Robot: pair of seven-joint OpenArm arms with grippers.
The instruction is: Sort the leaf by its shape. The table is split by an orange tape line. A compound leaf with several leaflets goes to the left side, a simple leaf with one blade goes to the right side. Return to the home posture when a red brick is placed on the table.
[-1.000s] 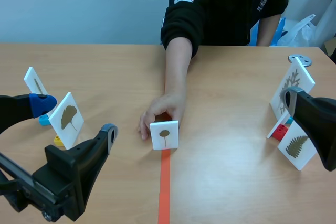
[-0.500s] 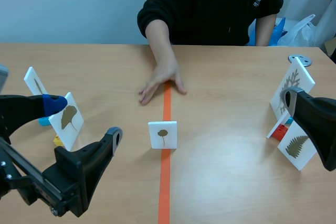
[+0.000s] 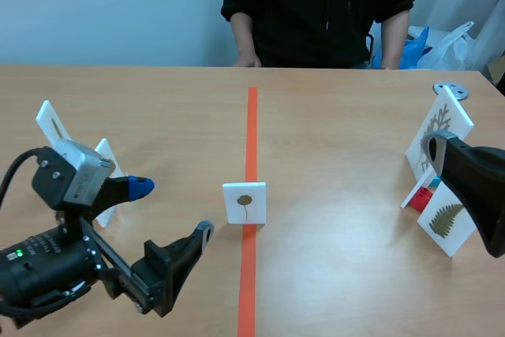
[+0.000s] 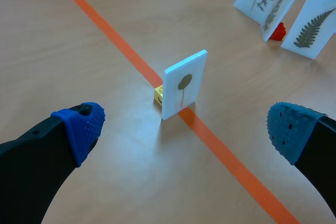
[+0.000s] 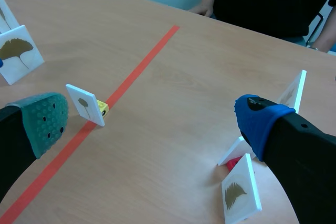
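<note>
A white card point(image 3: 245, 203) printed with one small brown single-blade leaf stands upright on the orange tape line point(image 3: 251, 124), at the table's middle. A yellow brick point(image 4: 158, 95) holds it up from behind. My left gripper point(image 3: 172, 211) is open, low and left of the card. In the left wrist view the card point(image 4: 184, 84) stands ahead of the gap between the blue pads point(image 4: 84, 124). My right gripper point(image 5: 152, 121) is open with nothing in it, far off to the right. The card point(image 5: 84, 103) lies well ahead of it.
Two leaf cards point(image 3: 54, 125) stand at the left, one partly behind my left arm. At the right stand a branching-leaf card point(image 3: 439, 128) and a fern card point(image 3: 446, 222), with a red base brick point(image 3: 426, 191) between them. A person point(image 3: 316, 5) sits across the table.
The person's hand let go of the centre card and drew back to the far edge. My left arm swung in toward the card. The right arm kept still.
</note>
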